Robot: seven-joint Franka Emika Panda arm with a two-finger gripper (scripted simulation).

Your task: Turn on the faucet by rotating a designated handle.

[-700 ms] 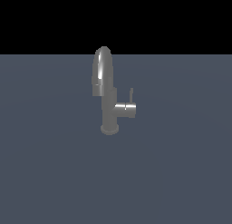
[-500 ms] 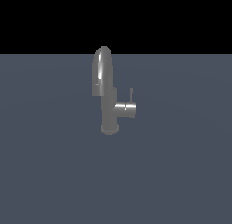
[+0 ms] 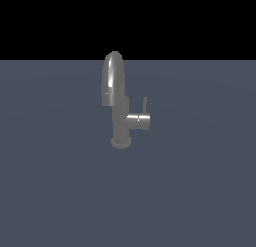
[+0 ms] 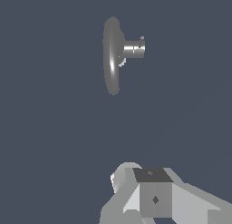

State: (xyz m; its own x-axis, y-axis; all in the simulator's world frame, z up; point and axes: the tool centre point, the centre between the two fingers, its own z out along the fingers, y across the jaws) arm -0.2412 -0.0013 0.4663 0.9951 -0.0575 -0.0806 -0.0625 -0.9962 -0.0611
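The grey metallic faucet stands upright on the dark grey floor, its arched spout on top and a short side stub pointing to the exterior view's right. The handle, a thin short rod, rises from the end of that stub. The wrist view looks down on the faucet from above, and the handle shows only as a tiny tip at the stub's end. Part of my gripper shows in the wrist view, well apart from the faucet and holding nothing that I can see. Its jaws are not clear. The gripper is out of the exterior view.
A flat dark grey floor spreads around the faucet, with a black background above its far edge. No other objects show.
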